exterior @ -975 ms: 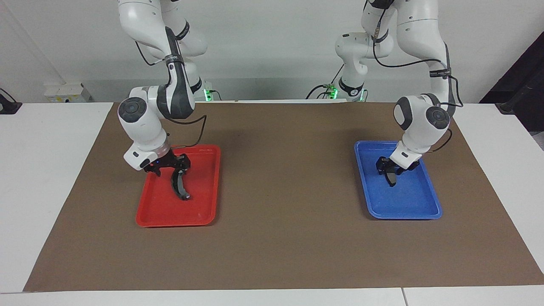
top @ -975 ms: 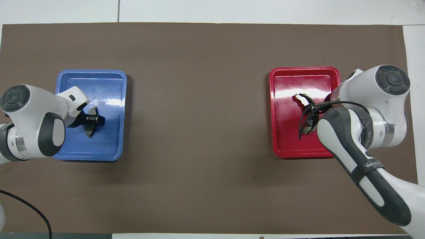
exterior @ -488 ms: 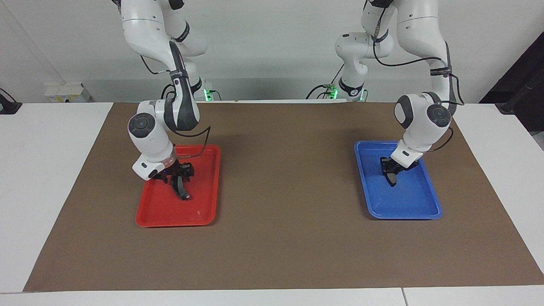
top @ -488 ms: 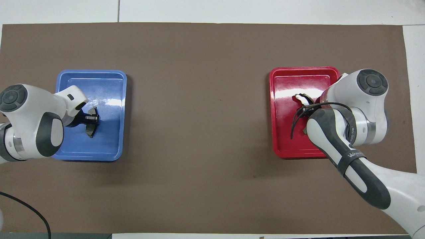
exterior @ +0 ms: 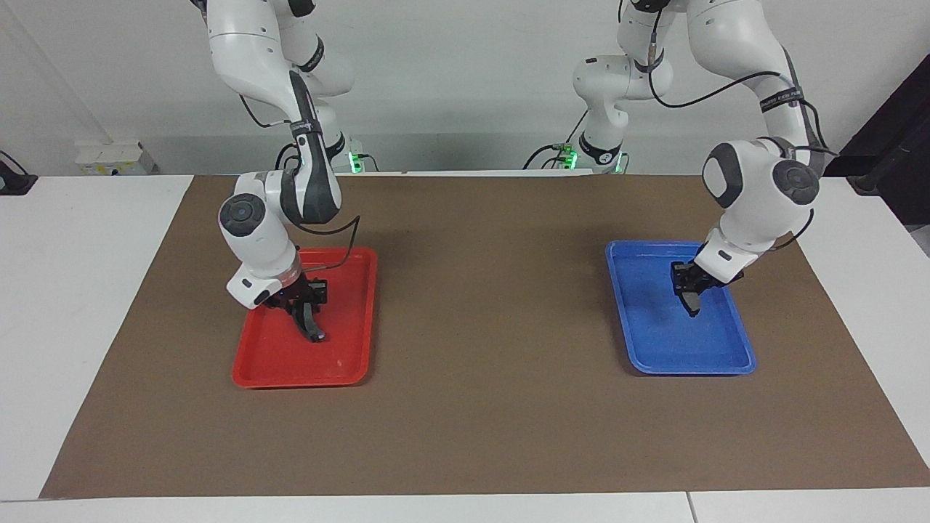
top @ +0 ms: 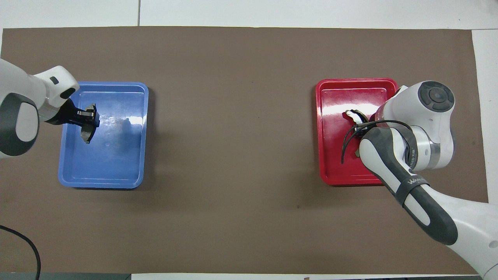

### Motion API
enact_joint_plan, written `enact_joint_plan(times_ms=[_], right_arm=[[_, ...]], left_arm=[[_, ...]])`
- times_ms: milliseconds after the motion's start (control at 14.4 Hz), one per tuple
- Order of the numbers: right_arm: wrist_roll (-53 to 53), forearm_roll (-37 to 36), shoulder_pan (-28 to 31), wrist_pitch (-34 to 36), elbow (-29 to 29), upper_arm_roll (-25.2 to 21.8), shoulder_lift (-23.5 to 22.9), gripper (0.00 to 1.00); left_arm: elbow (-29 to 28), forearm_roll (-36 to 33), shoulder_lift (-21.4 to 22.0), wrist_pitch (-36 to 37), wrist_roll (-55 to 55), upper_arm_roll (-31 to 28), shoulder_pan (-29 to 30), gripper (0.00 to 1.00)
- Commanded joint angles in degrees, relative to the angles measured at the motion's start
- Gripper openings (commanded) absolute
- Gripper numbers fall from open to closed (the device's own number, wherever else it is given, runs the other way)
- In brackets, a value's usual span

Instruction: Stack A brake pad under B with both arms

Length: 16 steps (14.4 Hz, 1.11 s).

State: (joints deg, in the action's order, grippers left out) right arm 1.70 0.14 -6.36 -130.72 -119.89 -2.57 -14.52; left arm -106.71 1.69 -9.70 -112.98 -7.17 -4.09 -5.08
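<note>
My right gripper (exterior: 300,299) is closing on B (exterior: 311,323), the longer crescent pad, which is on edge with its lower end at the floor of the red tray (exterior: 276,363). I cannot tell if it touches. In the overhead view only B's end (top: 353,114) shows beside the wrist. My left gripper (exterior: 690,285) is shut on the A brake pad (exterior: 692,301), the short dark one, and holds it above the blue tray (exterior: 697,349). In the overhead view this gripper (top: 85,118) and the pad (top: 88,130) are over the part of the tray (top: 113,163) toward the left arm's end of the table.
A brown mat (exterior: 494,305) covers the table between the two trays. A black cable (top: 348,140) loops from the right wrist over the red tray (top: 334,163). White table strips border the mat.
The left gripper has lifted the short pad and carried it toward the left arm's end of the blue tray. The right gripper sank lower to B a second ago and has since held still.
</note>
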Motion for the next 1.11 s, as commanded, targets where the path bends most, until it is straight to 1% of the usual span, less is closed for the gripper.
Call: enact_joint_plan(times_ms=[0, 70, 139, 209, 348, 418, 488, 627, 766, 836, 905, 975, 1045], right_arm=[[2.3, 1.3, 0.6, -0.1, -0.3, 0.1, 0.2, 0.53], [2.3, 1.3, 0.6, 0.1, -0.3, 0.1, 0.2, 0.46], [2.3, 1.3, 0.6, 0.1, -0.4, 0.2, 0.2, 0.40], [2.3, 1.3, 0.7, 0.3, -0.4, 0.2, 0.3, 0.31], [2.3, 1.3, 0.8, 0.3, -0.4, 0.2, 0.3, 0.06], [2.3, 1.3, 0.9, 0.4, -0.3, 0.1, 0.3, 0.00], [2.9, 1.3, 0.9, 0.6, -0.3, 0.1, 0.3, 0.00], [3.9, 1.3, 1.1, 2.5, 1.0, 0.1, 0.4, 0.00], [5.2, 1.3, 1.1, 4.0, 2.1, 0.1, 0.7, 0.00], [5.3, 1.3, 1.2, 4.9, 2.8, 0.1, 1.2, 0.00], [5.4, 1.3, 1.1, 7.5, 4.1, 0.1, 1.9, 0.00], [5.6, 1.3, 1.1, 11.0, 6.4, 0.1, 2.4, 0.00], [5.7, 1.3, 1.1, 14.8, 8.9, 0.1, 2.6, 0.00]], left_arm=[[9.3, 0.9, -0.6, 9.0, 0.9, -0.3, -2.2, 0.01], [11.2, 0.9, -0.6, 11.2, 3.5, 1.0, -2.5, 0.01], [11.8, 0.8, -0.5, 11.6, 7.2, 4.1, -2.4, 0.01], [11.6, 0.5, -0.4, 10.9, 12.5, 7.0, -2.4, 0.01], [11.4, 0.3, -0.1, 8.8, 22.3, 12.8, -2.7, 0.01], [11.4, 0.2, -0.1, 8.3, 27.0, 15.1, -3.2, 0.01], [11.7, 0.0, -0.1, 8.0, 32.3, 18.2, -3.9, 0.01], [11.8, -3.3, -0.4, 7.2, 40.3, 24.9, -4.0, 0.01], [12.0, -4.9, -1.0, 7.2, 47.0, 29.8, -4.5, 0.01], [13.2, -5.7, -1.5, 7.3, 49.3, 31.2, -5.9, 0.01], [13.9, -6.3, -2.4, 7.4, 51.4, 32.0, -7.1, 0.01], [14.0, -7.6, -2.7, 7.2, 53.0, 32.6, -7.7, 0.01], [13.9, -8.8, -4.1, 6.3, 53.5, 32.7, -7.8, 0.01]])
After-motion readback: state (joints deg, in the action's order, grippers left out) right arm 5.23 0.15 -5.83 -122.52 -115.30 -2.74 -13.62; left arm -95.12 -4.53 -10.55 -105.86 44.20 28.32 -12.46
